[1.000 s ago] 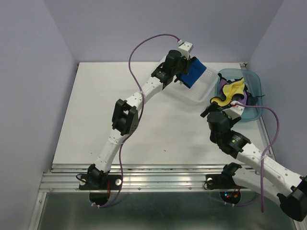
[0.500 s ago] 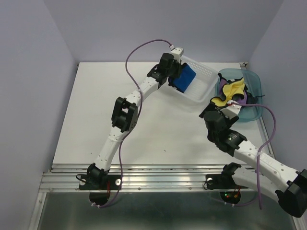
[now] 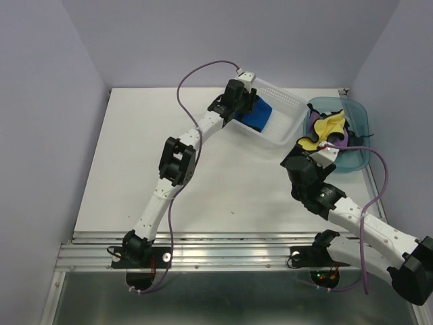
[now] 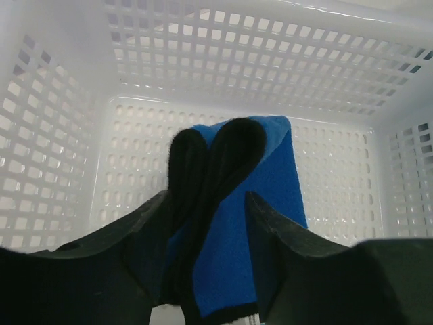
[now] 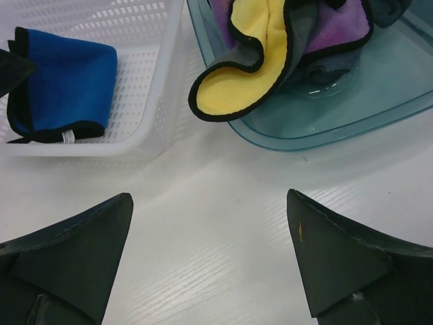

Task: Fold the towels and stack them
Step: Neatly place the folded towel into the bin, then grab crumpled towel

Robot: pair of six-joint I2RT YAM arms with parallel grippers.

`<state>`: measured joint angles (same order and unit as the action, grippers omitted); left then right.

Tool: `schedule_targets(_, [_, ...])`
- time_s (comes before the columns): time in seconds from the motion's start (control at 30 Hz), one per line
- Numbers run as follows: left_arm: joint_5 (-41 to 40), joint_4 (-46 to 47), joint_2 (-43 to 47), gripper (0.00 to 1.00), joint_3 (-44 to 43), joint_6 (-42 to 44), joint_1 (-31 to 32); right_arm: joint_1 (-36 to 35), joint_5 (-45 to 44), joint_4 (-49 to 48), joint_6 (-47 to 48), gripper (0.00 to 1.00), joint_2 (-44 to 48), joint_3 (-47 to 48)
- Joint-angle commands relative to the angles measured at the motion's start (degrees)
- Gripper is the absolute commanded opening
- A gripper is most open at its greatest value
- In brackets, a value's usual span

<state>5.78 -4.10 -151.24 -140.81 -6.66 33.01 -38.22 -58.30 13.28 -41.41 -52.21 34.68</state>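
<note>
A folded bright blue towel (image 3: 259, 115) (image 4: 237, 223) (image 5: 64, 84) lies inside the white slotted basket (image 3: 287, 107) (image 4: 237, 68). My left gripper (image 3: 247, 107) (image 4: 206, 200) reaches down into the basket, jaws parted, with the towel's folds loose between the fingers (image 4: 142, 237). A yellow towel (image 3: 326, 127) (image 5: 237, 81) and a purple towel (image 3: 342, 139) (image 5: 325, 34) sit bunched together in the teal bin (image 3: 358, 128) (image 5: 352, 108), with a grey-blue cloth (image 5: 391, 10) behind them. My right gripper (image 3: 308, 147) (image 5: 208, 198) hovers open over bare table just short of the bin, holding nothing.
Basket and bin stand side by side at the table's back right, almost touching. The yellow towel droops over the bin's near rim. The white tabletop (image 3: 149, 156) stretches left and forward of them. Purple cables loop from both wrists.
The left gripper has lowered the blue towel from above the basket's rim down into the basket, and its jaws have parted. The right arm has barely moved.
</note>
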Motion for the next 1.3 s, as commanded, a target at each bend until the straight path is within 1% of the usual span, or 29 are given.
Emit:
schedule_targets(0.0, [-2.27, 2.52, 4.28, 0.64, -2.98, 1.90, 0.21, 0.42, -3.22, -1.41, -1.04, 1.00, 0.44, 1.01])
schedule_targets(0.03, [-2.79, 2.43, 4.72, 0.67, -2.89, 2.08, 0.29, 0.42, -3.22, -1.41, -0.96, 1.00, 0.52, 1.09])
schedule_targets(0.13, [-4.11, 2.43, 6.65, 0.71, -2.54, 2.52, 0.65, 0.42, -3.13, -1.06, -1.04, 1.00, 0.96, 1.36])
schedule_targets(0.17, [-4.29, 2.52, 7.79, 0.74, -2.54, 2.79, 0.73, 0.42, -3.13, -0.89, -1.04, 1.00, 1.14, 1.45])
schedule_targets(0.23, [-5.34, 2.78, 8.68, 0.75, -2.54, 3.23, 1.00, 0.42, -2.87, -0.45, -1.22, 1.00, 1.40, 1.97])
schedule_targets(0.33, [-9.03, 2.69, 10.87, 0.89, -1.84, 4.54, 2.14, 0.42, -2.60, 0.17, -1.39, 1.00, 1.93, 2.59])
schedule_targets(0.4, [-9.65, 2.69, 13.15, 0.90, -0.09, 5.25, 2.84, 0.42, -2.26, -0.09, -0.70, 1.00, 1.85, 2.94])
schedule_targets(0.47, [-9.74, 2.69, 15.00, 0.99, 1.41, 5.69, 3.37, 0.42, -1.90, 0.16, 1.68, 1.00, 1.15, 4.60])
schedule_targets(0.53, [-9.65, 2.34, 18.25, 0.99, 4.04, 5.43, 3.99, 0.42, -2.95, 2.44, 1.59, 1.00, -0.17, 6.80])
schedule_targets(0.6, [-8.95, 1.99, 22.20, 0.99, 6.15, 4.81, 4.16, 1.21, -4.44, 7.36, 0.81, 1.00, -2.72, 11.10])
schedule_targets(0.63, [-8.68, 1.73, 23.69, 0.99, 8.78, 4.46, 4.25, 1.91, -4.02, 8.94, 0.72, 1.00, -3.68, 12.77])
schedule_targets(0.67, [-8.68, 1.64, 25.36, 0.99, 10.28, 4.20, 4.25, 4.35, -3.40, 10.44, 0.54, 1.00, -5.78, 14.35])
schedule_targets(0.7, [-9.20, 1.55, 28.86, 0.99, 11.95, 2.98, 4.25, 6.03, -2.53, 12.45, 0.45, 1.00, -6.67, 17.33])
schedule_targets(0.73, [-9.82, 1.29, 30.81, 0.99, 15.53, 2.27, 4.25, 7.79, 0.79, 12.82, 0.71, 1.00, -7.64, 18.49])
schedule_targets(0.77, [-10.43, 1.11, 32.66, 0.99, 17.83, 1.48, 4.25, 11.81, 2.74, 12.83, 1.76, 1.00, -8.34, 19.45])
schedule_targets(0.8, [-11.74, 1.11, 37.20, 0.99, 20.38, 0.60, 4.25, 13.76, 4.84, 12.74, 2.20, 1.00, -9.22, 20.68])
schedule_targets(0.83, [-12.89, 1.37, 39.51, 0.99, 26.32, -1.24, 4.25, 17.79, 7.82, 12.65, 2.99, 1.00, -9.67, 21.04])
schedule_targets(0.87, [-14.90, 1.72, 44.32, 0.99, 29.77, -2.04, 4.25, 19.91, 9.16, 13.43, 3.09, 1.00, -10.63, 21.57])
schedule_targets(0.9, [-14.92, 2.07, 46.80, 0.99, 33.20, -2.92, 4.25, 22.11, 10.48, 14.22, 3.17, 1.00, -10.98, 21.57])
schedule_targets(0.93, [-18.05, 3.47, 49.09, 0.99, 41.07, -5.53, 4.25, 24.22, 13.36, 14.58, 3.09, 1.00, -11.51, 21.57])
schedule_targets(0.97, [-19.56, 3.74, 51.63, 0.99, 45.06, -6.52, 4.25, 27.98, 15.04, 13.89, 3.35, 1.00, -11.86, 21.31])
schedule_targets(1.0, [-21.84, 5.23, 55.92, 0.99, 48.75, -7.83, 4.25, 29.33, 16.54, 12.58, 4.13, 1.00, -12.13, 20.61])
schedule_targets(1.03, [-22.65, 6.28, 57.97, 0.99, 55.67, -9.85, 4.25, 30.91, 19.25, 11.43, 5.10, 1.00, -12.74, 19.30])
schedule_targets(1.07, [-23.44, 6.56, 59.81, 0.99, 58.69, -11.17, 4.16, 31.18, 20.41, 10.03, 5.72, 1.00, -13.18, 18.77])
schedule_targets(1.1, [-24.84, 6.65, 63.14, 0.99, 64.12, -12.49, 4.16, 31.36, 22.16, 7.23, 6.07, 1.00, -14.49, 18.33])
schedule_targets(1.13, [-25.29, 6.82, 64.83, 0.99, 64.17, -13.37, 4.16, 31.54, 22.18, 6.16, 6.16, 1.00, -15.46, 18.32])
schedule_targets(1.17, [-25.55, 6.91, 66.32, 0.99, 69.13, -15.56, 4.16, 31.97, 22.96, 4.23, 6.25, 1.00, -16.43, 18.67])
schedule_targets(1.23, [-25.91, 7.26, 70.37, 0.99, 73.38, -17.24, 4.07, 32.32, 22.54, 2.37, 6.34, 1.00, -19.24, 19.11])
schedule_targets(1.27, [-25.65, 7.18, 71.60, 0.99, 77.06, -17.95, 4.07, 33.20, 22.01, 1.93, 5.56, 1.00, -22.38, 19.98])
